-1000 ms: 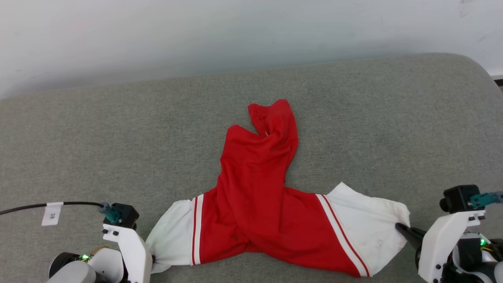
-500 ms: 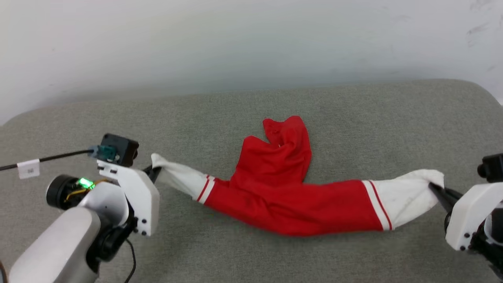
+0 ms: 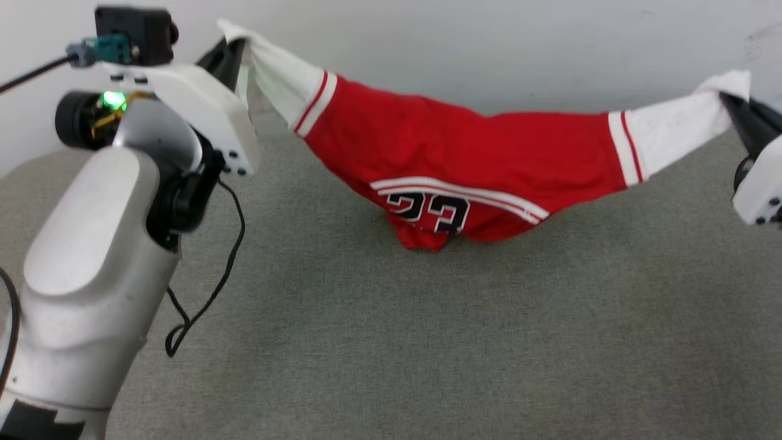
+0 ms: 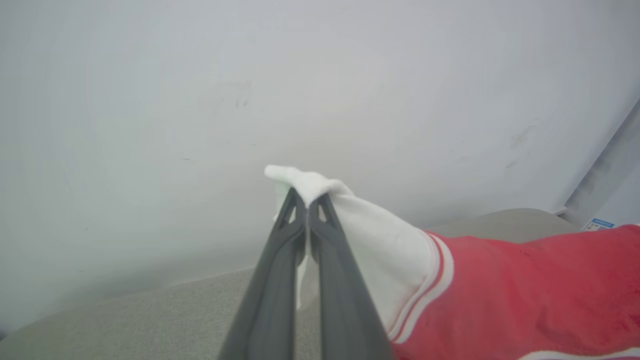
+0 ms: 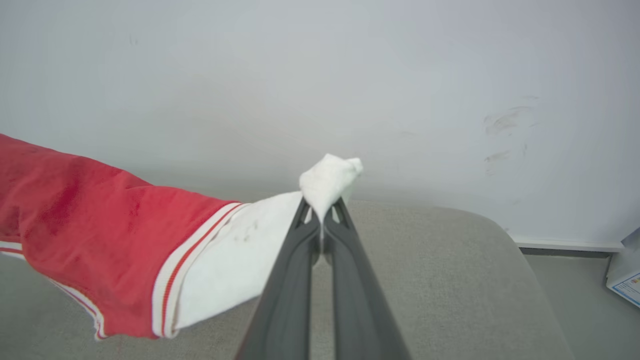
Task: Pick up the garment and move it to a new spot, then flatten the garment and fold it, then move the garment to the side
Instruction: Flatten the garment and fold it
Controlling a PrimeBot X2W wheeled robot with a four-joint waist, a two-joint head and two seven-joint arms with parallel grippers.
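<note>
The garment (image 3: 464, 153), a red jersey with white sleeves and a black number, hangs stretched between both grippers above the grey cushion (image 3: 391, 342). Its sagging middle touches the cushion. My left gripper (image 3: 235, 46) is shut on the end of one white sleeve at the upper left; in the left wrist view the gripper (image 4: 306, 200) pinches the garment (image 4: 525, 295) by that sleeve. At the right edge my right gripper (image 3: 730, 101) is shut on the other sleeve, and the right wrist view shows the gripper (image 5: 322, 210) gripping the garment (image 5: 100, 215) there.
A pale wall (image 3: 489, 36) rises right behind the cushion. A black cable (image 3: 214, 287) loops down from my left arm over the cushion. The cushion's rounded right end (image 5: 500, 240) drops to the floor, where a box (image 5: 625, 280) stands.
Both grippers have risen and drawn apart, lifting the garment off the cushion by its sleeves. The front with the number now hangs in view. The head camera has tilted too.
</note>
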